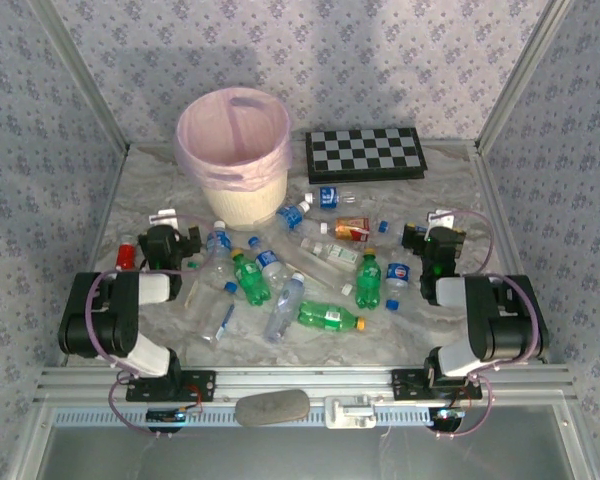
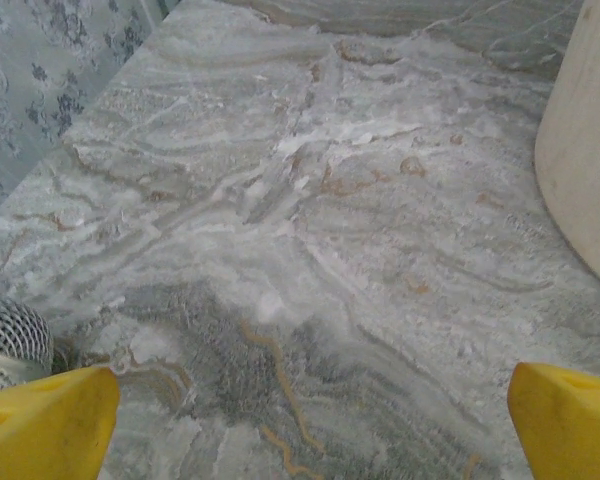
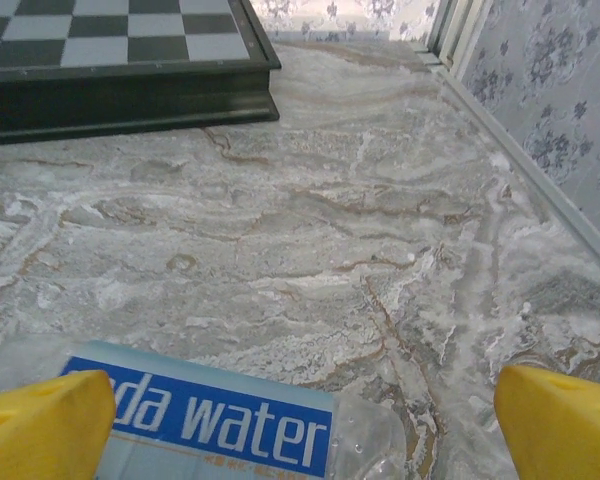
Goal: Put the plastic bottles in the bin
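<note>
Several plastic bottles lie scattered mid-table: green ones, clear ones with blue labels and an orange-labelled one. The cream bin with its pink liner stands at the back left; its wall rises at the right of the left wrist view. My left gripper is open over bare marble, left of the bottles. My right gripper is open too, right of the pile. A clear bottle with a blue "water" label lies low between its yellow fingertips, against the left one.
A black-and-white chessboard lies flat at the back right. A silvery meshed object sits by my left finger, and a small red item lies left of that arm. Patterned walls and metal rails enclose the table.
</note>
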You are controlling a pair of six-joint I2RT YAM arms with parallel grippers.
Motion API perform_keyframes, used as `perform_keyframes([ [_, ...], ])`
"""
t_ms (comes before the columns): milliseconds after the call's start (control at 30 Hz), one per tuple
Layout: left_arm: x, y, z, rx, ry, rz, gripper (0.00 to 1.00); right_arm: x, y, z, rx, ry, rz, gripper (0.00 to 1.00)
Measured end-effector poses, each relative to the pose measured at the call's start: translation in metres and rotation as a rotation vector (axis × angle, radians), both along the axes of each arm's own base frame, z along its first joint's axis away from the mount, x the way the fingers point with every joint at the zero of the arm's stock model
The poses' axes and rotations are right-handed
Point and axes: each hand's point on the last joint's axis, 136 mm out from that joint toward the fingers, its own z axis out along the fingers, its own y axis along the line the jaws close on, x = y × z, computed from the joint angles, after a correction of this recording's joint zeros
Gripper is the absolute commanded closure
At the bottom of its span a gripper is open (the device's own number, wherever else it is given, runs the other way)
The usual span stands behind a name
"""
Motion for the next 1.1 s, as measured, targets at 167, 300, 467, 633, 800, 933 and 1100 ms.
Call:
perform_keyframes([
  [167, 0.022, -0.014, 0.063, 0.019, -0.082, -0.008, 0.02, 0.004, 0.008, 0.040, -0.012, -0.024, -0.016, 0.01],
  [300, 0.022, -0.040, 0.103, 0.024, -0.135, -0.050, 0.02, 0.009, 0.015, 0.074, 0.081, 0.004, -0.050, 0.01],
  [467, 0.009, -0.064, 0.128, -0.029, -0.153, -0.095, 0.02, -0.001, 0.031, 0.088, 0.226, 0.129, -0.062, 0.04],
  [633, -0.007, -0.080, 0.142, -0.211, -0.182, -0.119, 0.00, -0.035, 0.054, 0.066, 0.313, 0.375, -0.035, 0.13],
  [800, -0.029, -0.124, 0.124, -0.346, -0.122, -0.212, 0.00, -0.078, 0.072, 0.034, 0.359, 0.593, -0.027, 0.14],
  [933, -0.045, -0.156, 0.102, -0.402, -0.042, -0.276, 0.00, -0.098, 0.077, 0.014, 0.381, 0.677, -0.048, 0.15],
  [1100, -0.051, -0.185, 0.089, -0.467, 0.006, -0.316, 0.00, -0.111, 0.076, -0.009, 0.391, 0.744, -0.093, 0.19],
])
